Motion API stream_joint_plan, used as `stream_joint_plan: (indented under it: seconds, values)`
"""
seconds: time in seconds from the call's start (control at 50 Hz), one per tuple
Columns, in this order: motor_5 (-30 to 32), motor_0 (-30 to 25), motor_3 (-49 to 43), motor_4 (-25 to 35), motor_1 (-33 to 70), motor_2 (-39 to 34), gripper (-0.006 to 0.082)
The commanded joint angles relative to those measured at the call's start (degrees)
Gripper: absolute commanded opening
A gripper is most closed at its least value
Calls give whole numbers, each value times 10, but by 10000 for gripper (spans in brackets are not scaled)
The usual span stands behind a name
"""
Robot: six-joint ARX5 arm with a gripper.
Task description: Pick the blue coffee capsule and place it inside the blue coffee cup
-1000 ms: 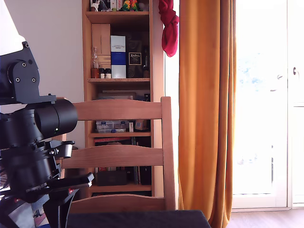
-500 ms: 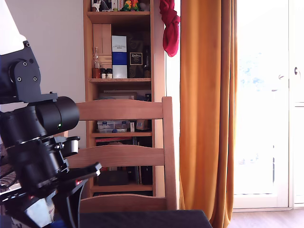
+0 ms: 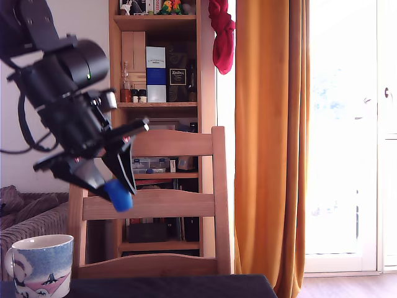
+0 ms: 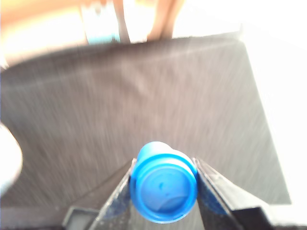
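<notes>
The pincer [image 3: 115, 186] is clamped across the sides of the blue coffee capsule [image 3: 118, 195], to one side of the blue coffee cup [image 3: 42, 264]. The capsule is probably light, smooth and crushable; squeeze gently.

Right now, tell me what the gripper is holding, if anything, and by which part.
The gripper holds the blue coffee capsule, its fingers clamping opposite sides of the capsule's body, lifted clear of the table.
</notes>
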Motion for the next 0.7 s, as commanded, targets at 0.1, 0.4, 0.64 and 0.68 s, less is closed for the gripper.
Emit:
stream_joint_plan:
  seconds: [0.1, 0.4, 0.64, 0.68]
  values:
    - [34, 35, -44, -51, -8, 6, 210]
    - [53, 85, -84, -102, -7, 6, 211]
    - [60, 108, -100, -108, -6, 6, 211]
    - [60, 110, -99, -108, -5, 6, 211]
